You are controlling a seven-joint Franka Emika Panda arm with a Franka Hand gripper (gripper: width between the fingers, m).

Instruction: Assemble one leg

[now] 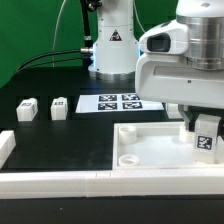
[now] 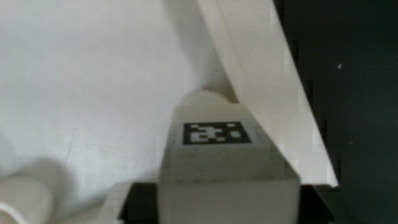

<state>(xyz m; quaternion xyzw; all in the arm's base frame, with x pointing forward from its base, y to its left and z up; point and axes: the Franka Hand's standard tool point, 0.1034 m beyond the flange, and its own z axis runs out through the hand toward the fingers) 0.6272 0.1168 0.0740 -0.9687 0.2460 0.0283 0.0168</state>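
Standing upright over the large flat white panel (image 1: pixel 150 150) is the leg (image 1: pixel 206 137), a small white cuboid block with a black-and-white square marker tag on its face. It sits at the panel's corner on the exterior view's right, under the white and grey robot gripper (image 1: pixel 200 122). In the wrist view the leg (image 2: pixel 217 140) fills the middle, its tag facing the camera, with the panel's raised rim (image 2: pixel 267 90) running diagonally just beside it. One round hole (image 2: pixel 22 198) in the panel shows at the edge of that view. The gripper's fingers reach down around the leg, and are clamped on it, so the leg is held.

Beyond the panel, the thin white marker board (image 1: pixel 120 103) with four tags lies flat on the black table (image 1: pixel 60 135). Two more small white tagged blocks (image 1: pixel 27 108) (image 1: pixel 59 107) stand apart from the panel, to the exterior view's left. Long white border bars (image 1: pixel 90 182) run along the panel's near side.
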